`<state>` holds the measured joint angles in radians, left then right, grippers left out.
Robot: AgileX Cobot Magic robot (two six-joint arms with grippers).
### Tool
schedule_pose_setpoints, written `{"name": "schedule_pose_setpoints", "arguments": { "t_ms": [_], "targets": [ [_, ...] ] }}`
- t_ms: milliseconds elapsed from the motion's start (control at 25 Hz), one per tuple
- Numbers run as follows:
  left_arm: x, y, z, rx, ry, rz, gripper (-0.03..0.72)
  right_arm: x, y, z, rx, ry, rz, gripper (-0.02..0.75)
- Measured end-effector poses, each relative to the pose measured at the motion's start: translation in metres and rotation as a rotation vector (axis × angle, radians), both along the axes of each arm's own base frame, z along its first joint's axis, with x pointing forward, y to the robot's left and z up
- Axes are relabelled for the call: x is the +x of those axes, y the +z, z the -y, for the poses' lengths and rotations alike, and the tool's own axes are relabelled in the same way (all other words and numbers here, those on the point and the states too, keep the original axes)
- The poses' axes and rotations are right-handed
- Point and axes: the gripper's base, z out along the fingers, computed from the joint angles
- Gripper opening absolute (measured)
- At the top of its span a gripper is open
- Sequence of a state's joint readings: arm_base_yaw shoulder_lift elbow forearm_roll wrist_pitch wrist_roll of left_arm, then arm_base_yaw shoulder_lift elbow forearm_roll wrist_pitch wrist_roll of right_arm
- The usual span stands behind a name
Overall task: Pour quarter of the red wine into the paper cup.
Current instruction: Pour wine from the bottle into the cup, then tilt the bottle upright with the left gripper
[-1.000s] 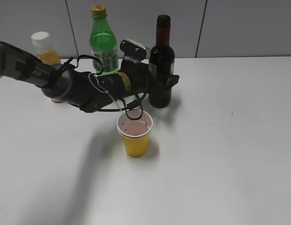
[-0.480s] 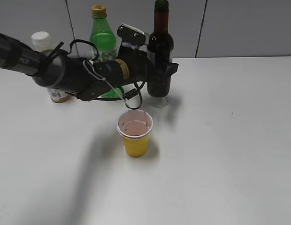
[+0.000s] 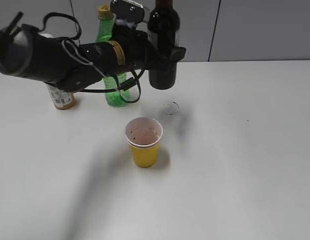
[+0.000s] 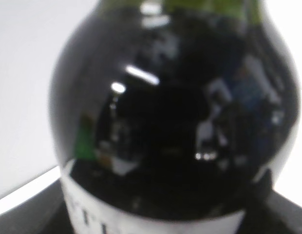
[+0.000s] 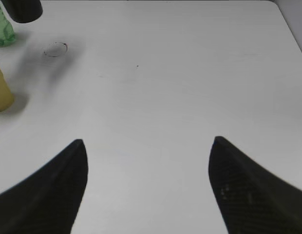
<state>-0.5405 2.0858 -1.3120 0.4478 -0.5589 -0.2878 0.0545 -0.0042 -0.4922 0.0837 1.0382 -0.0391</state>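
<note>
The red wine is in a small dark glass bottle (image 3: 163, 45), upright and lifted clear of the table. My left gripper (image 3: 162, 52) is shut on its body. In the left wrist view the dark bottle (image 4: 175, 112) fills the frame, with its white label at the bottom. The yellow paper cup (image 3: 144, 141) stands on the table below and in front of the bottle, with a thin reddish layer inside. Its edge shows in the right wrist view (image 5: 1, 87). My right gripper (image 5: 148, 146) is open and empty over bare table, away from both.
A green plastic bottle (image 3: 110, 60) and an orange juice bottle (image 3: 60, 95) stand behind my left arm near the back wall. A faint wet ring (image 3: 170, 107) marks the table where the wine bottle stood. The white table (image 3: 245, 165) stretches right and forward.
My left gripper has lifted the wine bottle straight up off the table, leaving a ring mark. The cup and the other bottles have not moved.
</note>
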Motion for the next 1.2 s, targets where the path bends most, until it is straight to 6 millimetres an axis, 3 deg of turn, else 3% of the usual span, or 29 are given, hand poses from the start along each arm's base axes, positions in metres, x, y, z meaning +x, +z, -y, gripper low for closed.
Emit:
{"name": "schedule_pose_setpoints", "arguments": {
  "t_ms": [360, 520, 1000, 1200],
  "targets": [
    [-0.045, 0.038, -0.032, 0.085, 0.037, 0.018, 0.546, 0.0, 0.0, 0.0, 0.0, 0.0, 0.0, 0.583],
    [-0.069, 0.045, -0.052, 0.118, 0.084, 0.018, 0.545, 0.0, 0.0, 0.0, 0.0, 0.0, -0.001, 0.583],
    [-0.139, 0.022, -0.116, 0.268, 0.266, -0.041, 0.545, 0.0, 0.0, 0.0, 0.0, 0.0, 0.0, 0.583],
    [-0.148, 0.013, -0.13, 0.343, 0.329, -0.068, 0.545, 0.0, 0.0, 0.0, 0.0, 0.0, 0.0, 0.583]
  ]
}}
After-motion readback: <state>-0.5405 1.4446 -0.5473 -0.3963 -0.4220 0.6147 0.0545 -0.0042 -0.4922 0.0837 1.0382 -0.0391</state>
